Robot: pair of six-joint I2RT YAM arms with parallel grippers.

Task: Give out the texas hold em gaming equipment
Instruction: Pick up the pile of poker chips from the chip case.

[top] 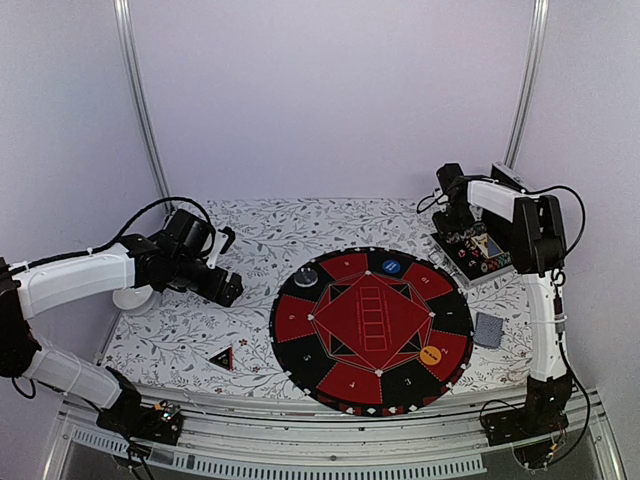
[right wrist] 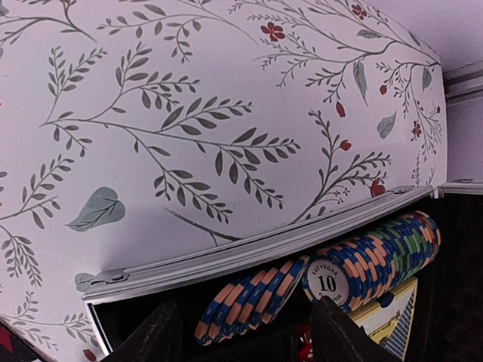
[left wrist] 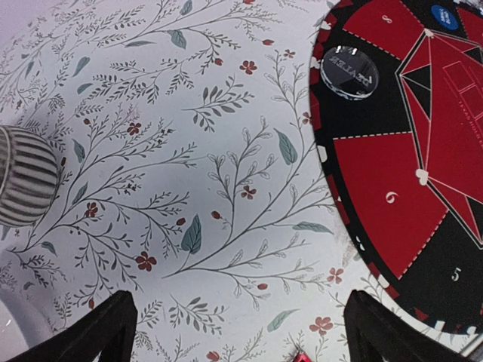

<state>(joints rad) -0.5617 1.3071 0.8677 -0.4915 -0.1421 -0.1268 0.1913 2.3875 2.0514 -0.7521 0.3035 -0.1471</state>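
Right jaws hang apart, empty, just over the chips (right wrist: 377,256) in their case (right wrist: 249,253) — a chip pick looks in hand, calling for a drop and a squeeze on one stack. Left jaws, apart too, hover over the table (left wrist: 189,151) beside the mat (left wrist: 392,196).

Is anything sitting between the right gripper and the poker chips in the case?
Nothing visible does. The right gripper is open above the open case, and the poker chips lie uncovered just ahead of it. No lid or other object crosses them.
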